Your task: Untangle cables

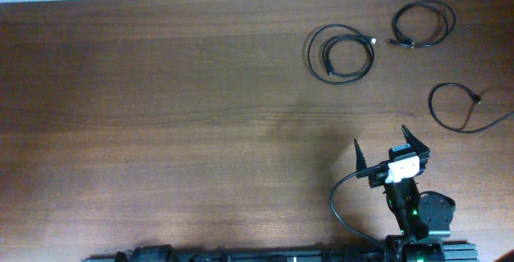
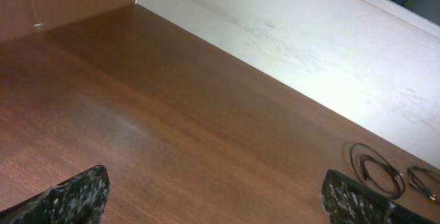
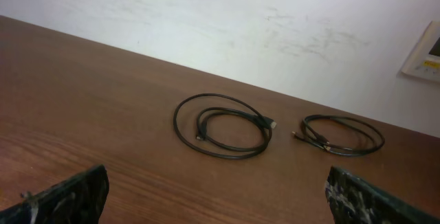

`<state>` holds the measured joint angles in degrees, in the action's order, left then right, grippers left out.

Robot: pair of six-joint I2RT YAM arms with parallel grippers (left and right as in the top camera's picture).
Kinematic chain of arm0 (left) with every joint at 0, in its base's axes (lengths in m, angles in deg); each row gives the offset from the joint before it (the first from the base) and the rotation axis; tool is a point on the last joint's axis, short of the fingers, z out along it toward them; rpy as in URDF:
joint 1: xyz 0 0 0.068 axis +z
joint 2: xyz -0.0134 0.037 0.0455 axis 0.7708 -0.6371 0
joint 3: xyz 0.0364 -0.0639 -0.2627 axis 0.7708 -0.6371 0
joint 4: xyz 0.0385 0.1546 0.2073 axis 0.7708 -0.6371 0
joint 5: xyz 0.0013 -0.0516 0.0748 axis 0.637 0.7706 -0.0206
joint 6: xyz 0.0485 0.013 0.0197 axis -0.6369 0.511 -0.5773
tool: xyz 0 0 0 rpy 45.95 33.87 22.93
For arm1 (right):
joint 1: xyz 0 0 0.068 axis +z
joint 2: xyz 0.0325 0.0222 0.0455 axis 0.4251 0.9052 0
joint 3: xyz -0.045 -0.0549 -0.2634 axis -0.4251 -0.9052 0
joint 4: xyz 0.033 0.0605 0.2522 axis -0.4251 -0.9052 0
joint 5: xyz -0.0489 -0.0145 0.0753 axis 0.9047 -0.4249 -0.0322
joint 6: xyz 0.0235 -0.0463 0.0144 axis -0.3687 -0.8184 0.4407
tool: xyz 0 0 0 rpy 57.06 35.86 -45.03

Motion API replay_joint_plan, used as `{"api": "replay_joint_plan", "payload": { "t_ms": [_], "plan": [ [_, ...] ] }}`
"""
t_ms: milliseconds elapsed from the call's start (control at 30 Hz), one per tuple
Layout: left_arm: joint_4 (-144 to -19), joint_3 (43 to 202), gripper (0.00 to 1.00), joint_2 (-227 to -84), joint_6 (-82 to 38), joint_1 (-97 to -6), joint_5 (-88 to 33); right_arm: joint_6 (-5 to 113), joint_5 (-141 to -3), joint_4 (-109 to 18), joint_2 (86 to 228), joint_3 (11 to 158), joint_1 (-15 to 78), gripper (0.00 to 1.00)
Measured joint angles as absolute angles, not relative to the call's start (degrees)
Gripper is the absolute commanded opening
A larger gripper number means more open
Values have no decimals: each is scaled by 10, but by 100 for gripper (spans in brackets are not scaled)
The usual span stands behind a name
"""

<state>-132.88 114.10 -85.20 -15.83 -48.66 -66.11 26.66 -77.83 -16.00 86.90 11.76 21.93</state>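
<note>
Three thin black cables lie apart from one another at the table's far right. One coil (image 1: 340, 53) is nearest the middle, a second coil (image 1: 422, 25) lies at the back right, and a single open loop (image 1: 462, 108) trails off the right edge. My right gripper (image 1: 380, 134) stands open below them, a little short of the loop, with nothing between its fingers. Its wrist view shows the first coil (image 3: 223, 124) and the second coil (image 3: 340, 135) ahead of the open right gripper (image 3: 216, 183). My left gripper (image 2: 214, 183) is open over bare wood, with two coils (image 2: 376, 169) far to its right.
The brown wooden table (image 1: 161, 117) ends at a white wall (image 3: 206, 18) along its far edge. A thick black wire (image 1: 337, 206) loops out beside the right arm's base. A wooden panel (image 2: 62, 1) stands at the table's far left corner.
</note>
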Motion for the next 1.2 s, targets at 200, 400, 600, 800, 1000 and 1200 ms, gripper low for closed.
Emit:
{"api": "replay_joint_plan", "payload": {
  "t_ms": [200, 400, 600, 800, 1000, 1200],
  "plan": [
    [-1250, 1135, 99, -851, -152, -487, -661, 267, -778, -160, 869, 118, 219, 99],
    [-1001, 971, 99, -848, -144, -487, -661, 267, -778, -160, 869, 118, 219, 99],
    [-838, 776, 99, -850, -143, -487, -661, 267, -778, -160, 869, 117, 219, 99],
    [-714, 649, 99, -850, -143, -487, -661, 267, -778, -160, 869, 117, 219, 99],
    [-614, 560, 99, -850, -143, -487, -661, 267, -778, -160, 869, 117, 219, 99],
    [-538, 480, 99, -850, -143, -487, -661, 267, -778, -160, 869, 117, 219, 99]
  ]
}}
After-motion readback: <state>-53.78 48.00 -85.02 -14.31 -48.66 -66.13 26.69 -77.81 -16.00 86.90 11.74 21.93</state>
